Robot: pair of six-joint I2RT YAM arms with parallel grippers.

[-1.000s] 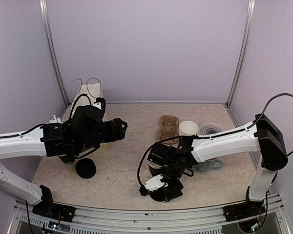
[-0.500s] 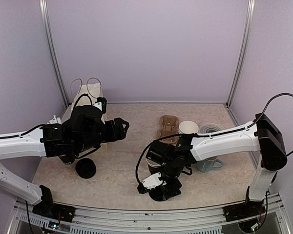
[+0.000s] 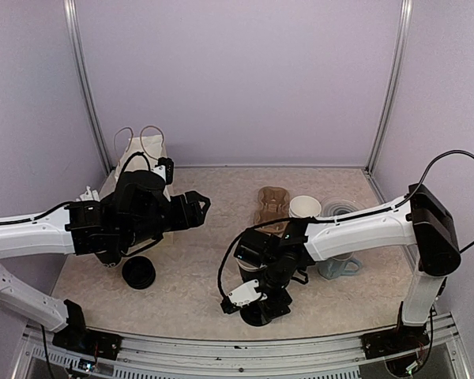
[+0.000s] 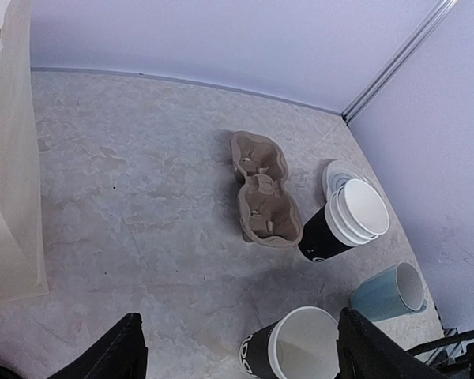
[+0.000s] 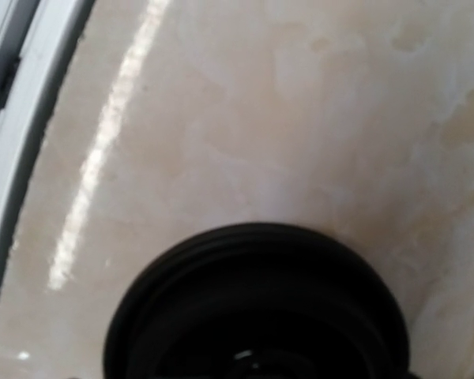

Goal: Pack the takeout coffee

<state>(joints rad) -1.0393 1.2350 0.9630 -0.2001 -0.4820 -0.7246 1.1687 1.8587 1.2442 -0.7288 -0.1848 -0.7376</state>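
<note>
A black paper cup (image 4: pixel 300 347) with a white inside stands open on the table, straight ahead of my left gripper (image 4: pixel 238 335). That gripper (image 3: pixel 196 207) hovers open, with nothing between its fingers (image 4: pixel 120 354). A stack of black cups (image 4: pixel 344 217) stands beside the brown cardboard carrier (image 4: pixel 261 189). My right gripper (image 3: pixel 262 308) is low over a black round lid (image 5: pixel 257 308) near the table's front edge. Its fingers do not show in the right wrist view, where the lid fills the lower half. Another black lid (image 3: pixel 138 272) lies under the left arm.
A white paper bag (image 3: pixel 138 154) with handles stands at the back left. A light-blue mug (image 3: pixel 340 267) sits under the right arm. Grey stacked discs (image 3: pixel 341 208) lie at the back right. The metal front rail (image 5: pixel 16 118) is close to the lid.
My right gripper has stayed low over the lid at the front edge. The left arm has hardly moved.
</note>
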